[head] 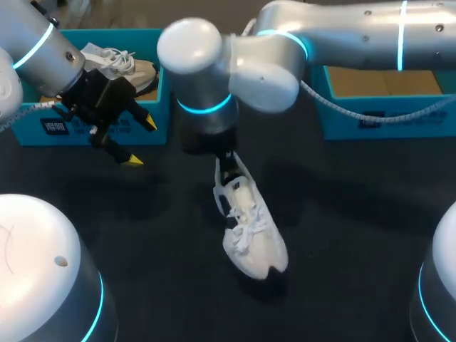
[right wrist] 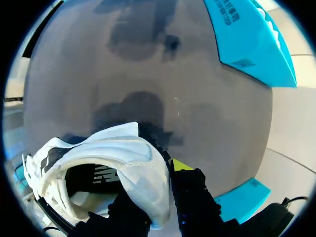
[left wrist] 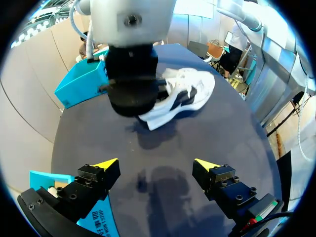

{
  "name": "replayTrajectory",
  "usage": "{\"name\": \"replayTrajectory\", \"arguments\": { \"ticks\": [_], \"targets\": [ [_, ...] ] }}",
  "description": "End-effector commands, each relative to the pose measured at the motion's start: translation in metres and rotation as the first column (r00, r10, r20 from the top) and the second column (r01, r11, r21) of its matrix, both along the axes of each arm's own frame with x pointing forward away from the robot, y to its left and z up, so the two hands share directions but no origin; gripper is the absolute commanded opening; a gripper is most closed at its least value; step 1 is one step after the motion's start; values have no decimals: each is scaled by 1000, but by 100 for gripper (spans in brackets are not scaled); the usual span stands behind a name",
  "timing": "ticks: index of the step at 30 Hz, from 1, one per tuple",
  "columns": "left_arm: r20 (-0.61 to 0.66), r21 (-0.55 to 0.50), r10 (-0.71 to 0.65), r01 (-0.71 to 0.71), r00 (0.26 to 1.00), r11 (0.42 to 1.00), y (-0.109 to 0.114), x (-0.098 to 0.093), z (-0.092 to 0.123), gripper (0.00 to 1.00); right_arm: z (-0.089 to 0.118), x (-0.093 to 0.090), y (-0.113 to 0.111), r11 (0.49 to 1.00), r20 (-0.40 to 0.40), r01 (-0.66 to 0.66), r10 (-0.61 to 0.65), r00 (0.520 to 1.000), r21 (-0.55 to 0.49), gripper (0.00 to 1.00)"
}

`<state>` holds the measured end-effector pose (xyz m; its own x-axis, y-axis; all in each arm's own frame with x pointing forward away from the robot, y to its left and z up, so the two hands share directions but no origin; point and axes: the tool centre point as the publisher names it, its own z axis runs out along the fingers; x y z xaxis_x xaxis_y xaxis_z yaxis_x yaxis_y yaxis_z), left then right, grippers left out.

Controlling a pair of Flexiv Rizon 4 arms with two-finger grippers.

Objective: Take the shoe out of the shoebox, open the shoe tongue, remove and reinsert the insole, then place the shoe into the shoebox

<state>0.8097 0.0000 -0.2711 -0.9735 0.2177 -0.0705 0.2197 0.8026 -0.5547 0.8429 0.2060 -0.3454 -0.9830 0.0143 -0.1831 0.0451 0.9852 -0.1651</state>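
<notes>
The right gripper (head: 226, 167) is pinching the shoe (head: 251, 231) by its heel. The left gripper (left wrist: 155, 165) is hanging wide open, empty. Setting it sole-flat on the bench (head: 356, 214) is looking wise.

Probably a robotics lab: left arm (head: 32, 43), right arm (head: 356, 32), dark table (head: 356, 214).

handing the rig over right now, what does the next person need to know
Left gripper: open, empty, beside the left shoebox, which holds a second shoe.
Right gripper: shut on the heel of the white shoe, mid-table, toe pointing down.
Right shoebox: no shoe seen inside.
Done: shoe is out of its box.
Left: open the tongue, pull out and refit the insole, put the shoe back in the box.
</notes>
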Motion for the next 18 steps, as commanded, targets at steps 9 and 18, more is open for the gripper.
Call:
{"name": "replayTrajectory", "arguments": {
  "ticks": [9, 18],
  "targets": [
    [0, 3, -1, 1, 1000, 1000, 0, 0, 0, 100, 117, -6, -17, 997, 94, 69, -72, 993, 33, 0],
    [0, 3, -1, 1, 1000, 1000, 0, 0, 0, 100, 165, -4, -23, 998, 148, 44, -49, 988, 36, 0]
  ]
}}
